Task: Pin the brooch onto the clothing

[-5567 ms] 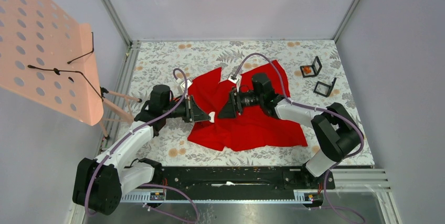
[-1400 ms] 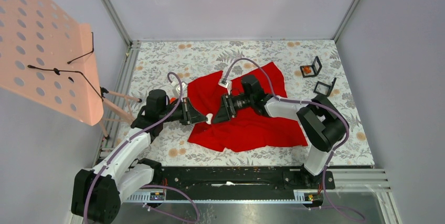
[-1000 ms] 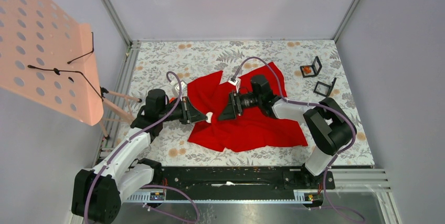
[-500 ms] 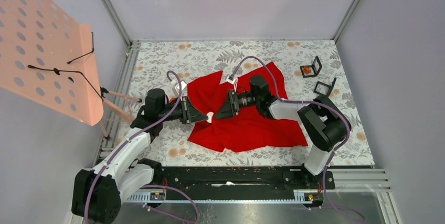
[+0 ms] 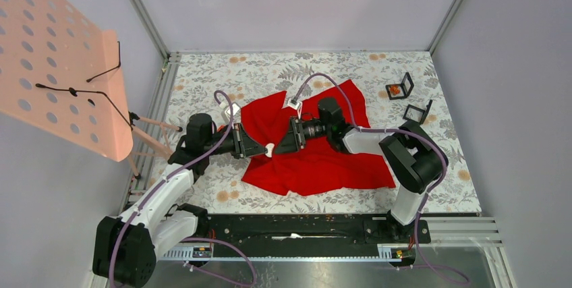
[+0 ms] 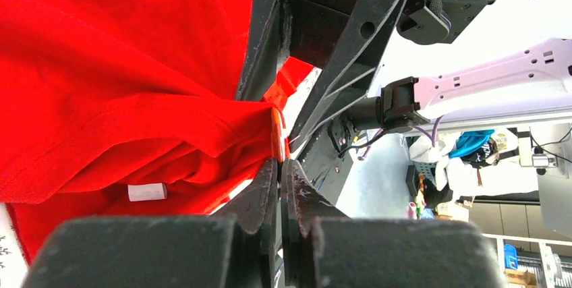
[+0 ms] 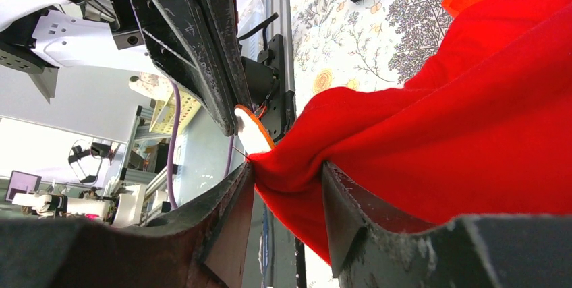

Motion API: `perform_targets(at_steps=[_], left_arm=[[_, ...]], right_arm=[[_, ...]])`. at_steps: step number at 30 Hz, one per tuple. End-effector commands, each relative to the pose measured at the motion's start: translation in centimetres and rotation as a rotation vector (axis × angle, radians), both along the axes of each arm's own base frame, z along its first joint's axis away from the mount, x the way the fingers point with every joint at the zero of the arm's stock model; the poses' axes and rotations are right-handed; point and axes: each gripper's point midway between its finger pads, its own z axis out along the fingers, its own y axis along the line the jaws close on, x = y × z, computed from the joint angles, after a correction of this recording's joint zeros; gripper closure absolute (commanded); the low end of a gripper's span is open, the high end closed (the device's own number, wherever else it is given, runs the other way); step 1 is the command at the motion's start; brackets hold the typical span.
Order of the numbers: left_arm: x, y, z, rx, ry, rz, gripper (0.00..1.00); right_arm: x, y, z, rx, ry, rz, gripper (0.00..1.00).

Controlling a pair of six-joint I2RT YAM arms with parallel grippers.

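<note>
The red shirt (image 5: 322,161) lies crumpled mid-table. My left gripper (image 5: 265,148) comes in from the left and is shut on the brooch (image 5: 269,149), a small white and orange piece. In the left wrist view the brooch (image 6: 277,134) stands edge-on at my fingertips (image 6: 268,175), against the shirt's (image 6: 101,79) hem. My right gripper (image 5: 279,145) comes in from the right, tip to tip with the left. In the right wrist view it (image 7: 289,183) is closing on a fold of the shirt (image 7: 472,119). The brooch (image 7: 253,129) touches the fold's tip, with a thin pin showing.
A white label (image 6: 146,192) shows inside the shirt. Two small black frames (image 5: 400,87) (image 5: 418,111) stand at the back right, one with an orange item. An orange perforated panel (image 5: 61,52) with black wire hooks hangs over the left side. The black rail (image 5: 297,228) runs along the front.
In the last second my right gripper has shifted a little left with the fold, closer to the left gripper. The left arm has stayed nearly still, holding the brooch.
</note>
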Motion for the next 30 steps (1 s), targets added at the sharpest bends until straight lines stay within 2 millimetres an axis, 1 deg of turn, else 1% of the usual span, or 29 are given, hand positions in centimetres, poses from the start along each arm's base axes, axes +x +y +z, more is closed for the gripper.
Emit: perform_targets(at_steps=[1, 9, 14, 20, 25, 30], left_arm=[[0.4, -0.4, 2.8, -0.047, -0.096, -0.039, 1.0], [0.3, -0.5, 2.7, -0.05, -0.093, -0.044, 1.0], [0.0, -0.6, 3.0, -0.065, -0.109, -0.069, 1.0], [-1.1, -0.8, 3.7, -0.095, -0.136, -0.132, 1.0], [-1.4, -0.9, 4.0, -0.104, -0.139, -0.159, 1.0], [-1.6, -1.0, 4.0, -0.106, -0.138, -0.178, 1.0]], right_arm=[[-0.2, 1.2, 1.4, 0.047, -0.06, 0.045, 0.52], [-0.2, 1.8, 1.5, 0.044, -0.059, 0.044, 0.52], [-0.1, 2.1, 1.1, 0.035, -0.035, 0.048, 0.58], [-0.6, 2.2, 1.2, 0.037, -0.015, 0.09, 0.65], [-1.1, 2.6, 1.0, 0.026, 0.001, 0.118, 0.67], [-1.1, 3.0, 0.8, 0.007, 0.039, 0.136, 0.68]])
